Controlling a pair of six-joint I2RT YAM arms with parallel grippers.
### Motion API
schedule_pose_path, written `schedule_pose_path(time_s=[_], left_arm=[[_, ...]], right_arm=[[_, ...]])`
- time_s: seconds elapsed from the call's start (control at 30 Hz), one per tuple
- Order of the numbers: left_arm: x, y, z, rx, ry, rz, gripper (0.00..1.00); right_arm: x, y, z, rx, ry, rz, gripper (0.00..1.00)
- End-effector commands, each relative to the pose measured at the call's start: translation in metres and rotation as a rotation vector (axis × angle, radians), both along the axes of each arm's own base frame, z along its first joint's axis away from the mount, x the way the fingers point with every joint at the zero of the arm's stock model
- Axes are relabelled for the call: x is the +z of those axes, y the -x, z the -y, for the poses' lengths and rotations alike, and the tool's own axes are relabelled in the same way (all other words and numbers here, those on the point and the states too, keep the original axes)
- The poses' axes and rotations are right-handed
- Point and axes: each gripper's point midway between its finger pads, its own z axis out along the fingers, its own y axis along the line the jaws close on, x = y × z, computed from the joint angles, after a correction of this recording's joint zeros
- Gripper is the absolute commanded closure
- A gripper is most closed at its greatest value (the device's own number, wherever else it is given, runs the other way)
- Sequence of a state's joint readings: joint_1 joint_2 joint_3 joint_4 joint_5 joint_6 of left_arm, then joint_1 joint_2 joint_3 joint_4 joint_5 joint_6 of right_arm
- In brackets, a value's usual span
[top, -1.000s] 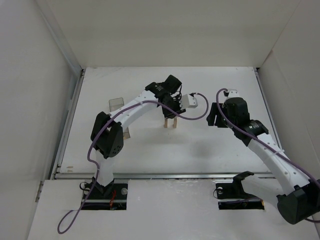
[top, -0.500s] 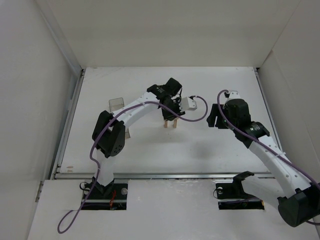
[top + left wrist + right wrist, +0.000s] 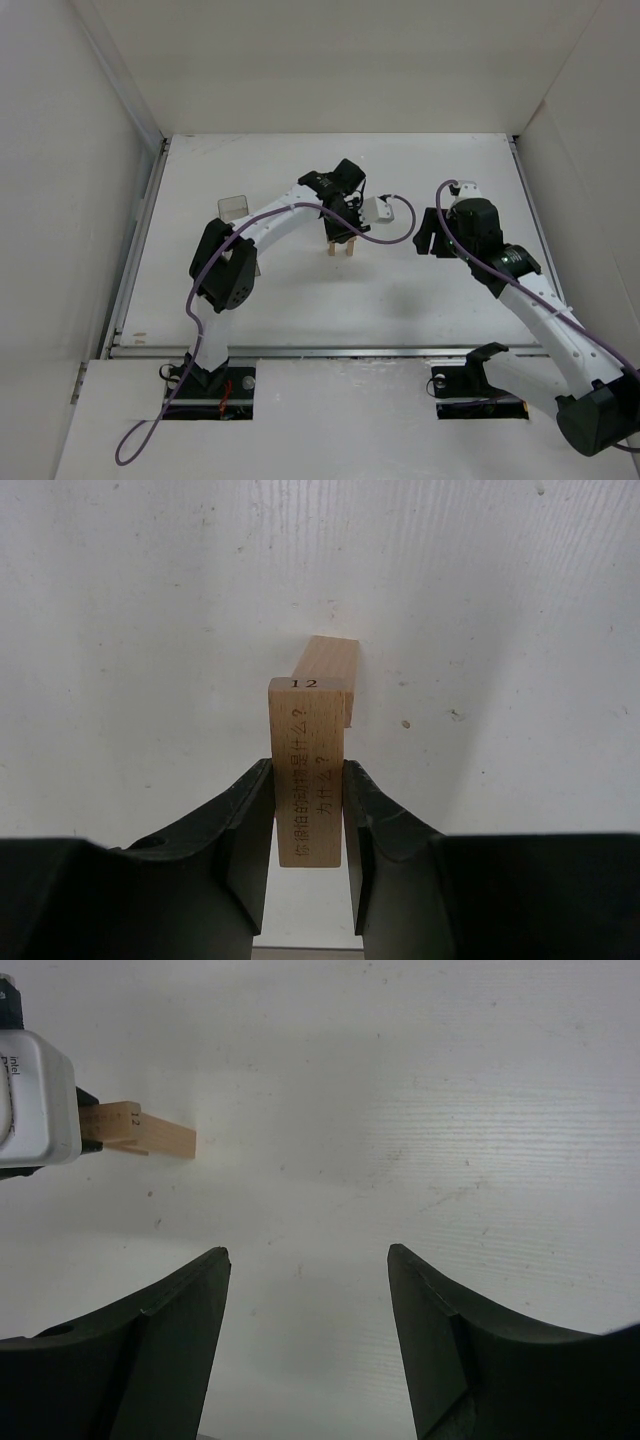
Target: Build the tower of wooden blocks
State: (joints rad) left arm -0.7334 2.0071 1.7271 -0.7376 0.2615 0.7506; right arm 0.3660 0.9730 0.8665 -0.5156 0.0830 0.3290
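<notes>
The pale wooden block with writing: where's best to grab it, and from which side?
The pale printed wooden block seems best pinched across its two long sides near one end, approached from above over its printed face, as the jaws of the left gripper do: parallel sides seat squarely and the numbered end is left free.

Upright blocks (image 3: 330, 247) at table (image 3: 450, 180) centre, crosspiece block (image 3: 308, 725) over them in left gripper (image 3: 308, 772), box (image 3: 232, 206) towards left edge, right gripper (image 3: 307, 1255) to their right.
</notes>
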Motion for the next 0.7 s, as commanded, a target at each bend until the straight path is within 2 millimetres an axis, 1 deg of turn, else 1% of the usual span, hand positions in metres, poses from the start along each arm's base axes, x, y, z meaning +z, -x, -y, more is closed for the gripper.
schedule_pose_path(time_s=[0.0, 0.27, 0.3, 0.37, 0.4, 0.5, 0.53, 0.63, 0.67], left_arm=[[0.0056, 0.0012, 0.0026, -0.01, 0.009, 0.012, 1.0], [0.0057, 0.0004, 0.0025, -0.026, 0.007, 0.02, 1.0], [0.0057, 0.0004, 0.0025, -0.026, 0.007, 0.02, 0.98], [0.0057, 0.0004, 0.0025, -0.026, 0.007, 0.02, 0.89], [0.0057, 0.0004, 0.0025, -0.026, 0.007, 0.02, 0.81], [0.0057, -0.0007, 0.0014, -0.023, 0.0, 0.025, 0.72], [0.0057, -0.0007, 0.0014, -0.023, 0.0, 0.025, 0.66], [0.0057, -0.0007, 0.0014, -0.023, 0.0, 0.025, 0.59], [0.0063, -0.0019, 0.0029, -0.014, 0.008, 0.028, 0.54]], right_arm=[[0.0091, -0.0035, -0.0007, -0.003, -0.024, 0.043, 0.3], [0.0091, -0.0035, -0.0007, -0.003, -0.024, 0.043, 0.3], [0.0091, -0.0035, -0.0007, -0.003, -0.024, 0.043, 0.3], [0.0091, -0.0035, -0.0007, -0.003, -0.024, 0.043, 0.29], [0.0091, -0.0035, -0.0007, -0.003, -0.024, 0.043, 0.29], [0.0091, -0.0035, -0.0007, -0.003, -0.024, 0.043, 0.27], [0.0091, -0.0035, -0.0007, -0.003, -0.024, 0.043, 0.27], [0.0065, -0.0037, -0.0024, 0.005, -0.026, 0.032, 0.26], [0.0065, -0.0036, -0.0024, 0.005, -0.026, 0.032, 0.26]])
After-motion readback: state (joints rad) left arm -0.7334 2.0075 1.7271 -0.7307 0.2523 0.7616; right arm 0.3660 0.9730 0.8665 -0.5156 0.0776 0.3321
